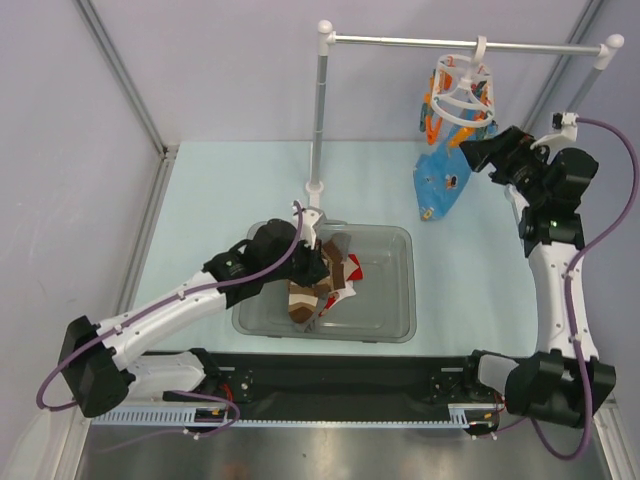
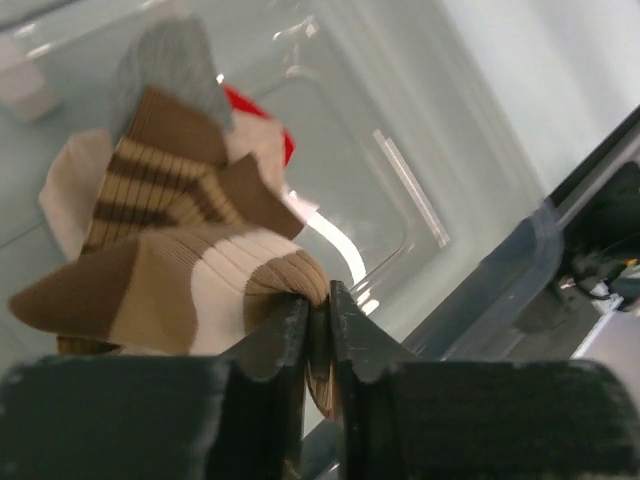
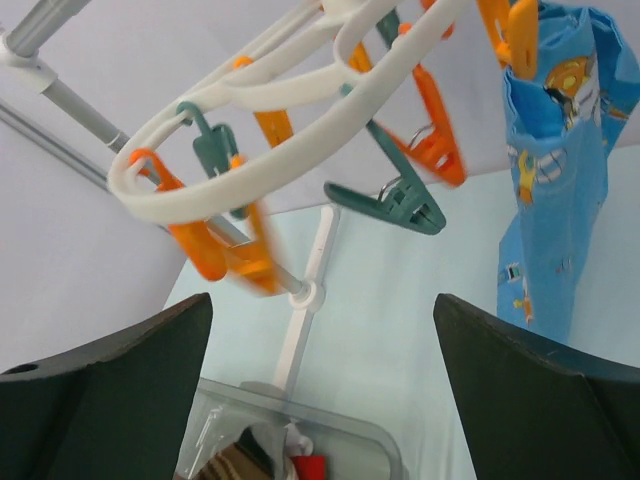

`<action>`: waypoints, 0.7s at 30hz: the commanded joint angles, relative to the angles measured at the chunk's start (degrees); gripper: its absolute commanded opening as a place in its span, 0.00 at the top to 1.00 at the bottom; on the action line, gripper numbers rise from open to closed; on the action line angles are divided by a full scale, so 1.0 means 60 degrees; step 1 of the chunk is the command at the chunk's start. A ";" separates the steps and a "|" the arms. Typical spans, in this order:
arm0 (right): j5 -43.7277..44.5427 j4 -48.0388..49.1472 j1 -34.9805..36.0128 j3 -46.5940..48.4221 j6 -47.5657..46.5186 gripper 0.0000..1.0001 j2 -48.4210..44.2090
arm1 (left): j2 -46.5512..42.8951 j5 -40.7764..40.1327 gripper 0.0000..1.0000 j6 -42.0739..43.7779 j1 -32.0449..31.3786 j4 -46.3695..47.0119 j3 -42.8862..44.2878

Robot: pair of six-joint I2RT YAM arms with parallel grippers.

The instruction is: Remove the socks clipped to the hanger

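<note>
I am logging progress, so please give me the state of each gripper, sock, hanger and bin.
left gripper: shut on striped sock, over the bin.
right gripper: open, empty, beside the hanger.
blue sock: clipped to hanger, hanging.
hanger: hooked on rail.
bin: holds loose socks.

Pale lilac walls (image 1: 230, 70); mint tabletop (image 1: 220, 190); aluminium frame posts (image 1: 120, 70).
</note>
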 commanded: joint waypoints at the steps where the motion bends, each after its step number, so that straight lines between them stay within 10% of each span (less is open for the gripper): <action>1: 0.0247 -0.1758 -0.0005 -0.0176 -0.0131 0.00 -0.1002 | -0.0130 -0.0090 0.75 -0.0353 0.0154 -0.0275 -0.0083; 3: 0.0380 -0.2390 0.0009 -0.0411 0.0045 0.00 -0.1573 | -0.0334 -0.0104 0.48 -0.0470 0.0154 -0.0450 -0.0084; 11: 0.1975 -0.4321 0.1659 -0.0764 0.0281 0.01 -0.2585 | -0.0949 -0.0499 0.01 0.0334 0.0153 -0.1374 0.1498; 21: 0.1872 -0.6667 0.2690 -0.0851 -0.0261 0.00 -0.3508 | -0.2444 -0.1995 0.00 0.0776 0.0810 -0.1212 0.1850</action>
